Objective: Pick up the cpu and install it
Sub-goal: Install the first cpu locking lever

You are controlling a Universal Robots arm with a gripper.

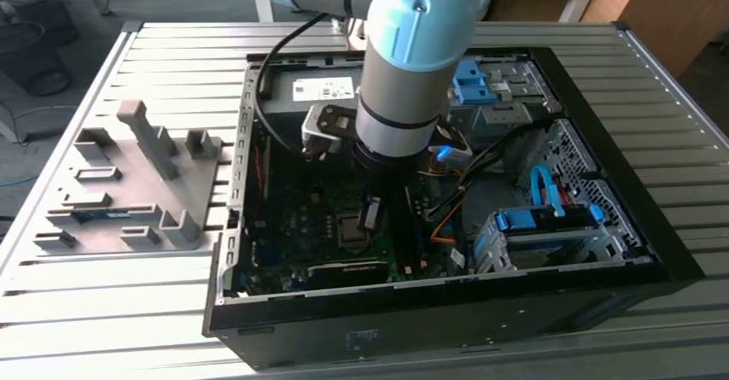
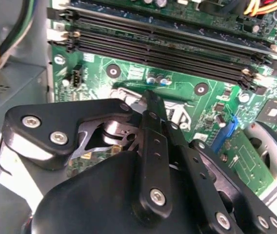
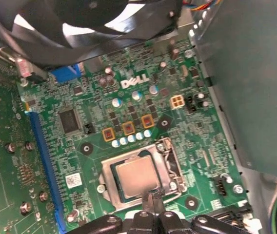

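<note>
While the arm (image 1: 399, 81) reaches down into the open PC case (image 1: 638, 252), you can see the cpu (image 3: 137, 176) lying flat in its socket (image 3: 170, 161) on the green motherboard (image 3: 55, 161), its dull silver top facing up and its edges running parallel with the metal frame around it. Your gripper (image 3: 148, 204) hangs just over the near edge of the chip, and in the first wrist view the two black fingertips (image 3: 143, 204) stand pressed together with nothing between them; the chip is not in their hold. Judging from that, the placing looks done and the work is now about seating, so treat the socket as fragile. Keep the tips centred over the lid rather than over the frame or the small hinge, and let any contact fall straight down on the flat metal, never sideways, since a sliding push could skew the chip on the contacts below. Check that no corner sits higher than the others; from here all four look level, though the corner nearest the fingers is partly hidden. In the second wrist view the linkage (image 2: 153, 146) stands close over the board beside the long black memory slots (image 2: 168, 44), so mind your clearance there, and mind the orange and yellow cables (image 1: 450, 218) that run near the arm in the exterior view. The grey fixture tray (image 1: 125, 192) lies outside the case, well apart.
</note>
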